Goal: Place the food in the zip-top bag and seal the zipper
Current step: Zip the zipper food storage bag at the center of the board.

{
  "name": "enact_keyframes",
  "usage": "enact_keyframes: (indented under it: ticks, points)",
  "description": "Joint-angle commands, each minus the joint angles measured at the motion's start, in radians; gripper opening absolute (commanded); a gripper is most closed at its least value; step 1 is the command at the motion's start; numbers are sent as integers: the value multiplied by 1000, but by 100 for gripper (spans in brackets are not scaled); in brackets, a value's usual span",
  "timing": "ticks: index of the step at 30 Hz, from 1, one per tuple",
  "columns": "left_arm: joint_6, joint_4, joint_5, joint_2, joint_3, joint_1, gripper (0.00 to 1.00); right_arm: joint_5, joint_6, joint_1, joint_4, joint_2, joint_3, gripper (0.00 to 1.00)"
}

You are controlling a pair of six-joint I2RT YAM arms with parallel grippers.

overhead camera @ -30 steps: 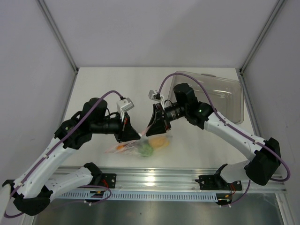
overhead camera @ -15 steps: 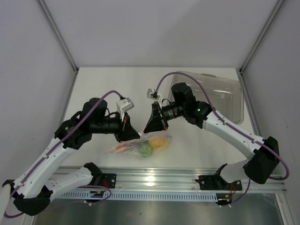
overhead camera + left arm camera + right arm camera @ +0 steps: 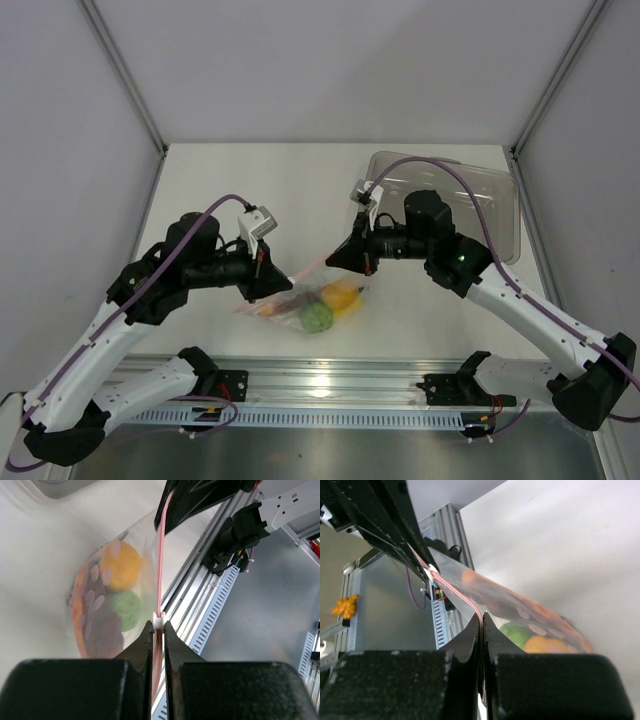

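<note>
The left claw [image 3: 157, 630] is closed tight on the zipper [image 3: 161, 555], just behind a small white slider [image 3: 158, 621]. The right claw [image 3: 481, 622] is also pressed shut on this pink-red strip, further along it, so the strip runs straight between the two claws. Below the strip hangs the zip-top bag [image 3: 300, 300], over the near part of the desk [image 3: 300, 190]; whether it touches the desk is not clear.

Inside the bag are a yellow lemon [image 3: 343, 295], a green lime [image 3: 317, 317] and a dark reddish-brown meat slice [image 3: 107, 635]. Pale spots on the plastic blur the contents, but a second yellow item and a thin orange vegetable can be made out. It is not possible to see if the mouth is sealed.

A clear tray [image 3: 480, 200] stands behind the right arm [image 3: 500, 290], which covers part of it. An aluminium rail [image 3: 330, 385] runs along the near edge.
</note>
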State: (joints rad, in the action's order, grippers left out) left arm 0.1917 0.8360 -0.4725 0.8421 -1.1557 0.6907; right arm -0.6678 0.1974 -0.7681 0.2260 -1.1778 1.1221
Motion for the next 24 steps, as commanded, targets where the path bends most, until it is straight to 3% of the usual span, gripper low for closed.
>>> enact_keyframes:
  ticks: [1,24]
  points:
    - [-15,63,18,-34,-18,-5,1,123,28,56,-53,75,-28,0]
    - [0,163,172,-155,-55,-10,1,191,50,84,49,230,-102,0]
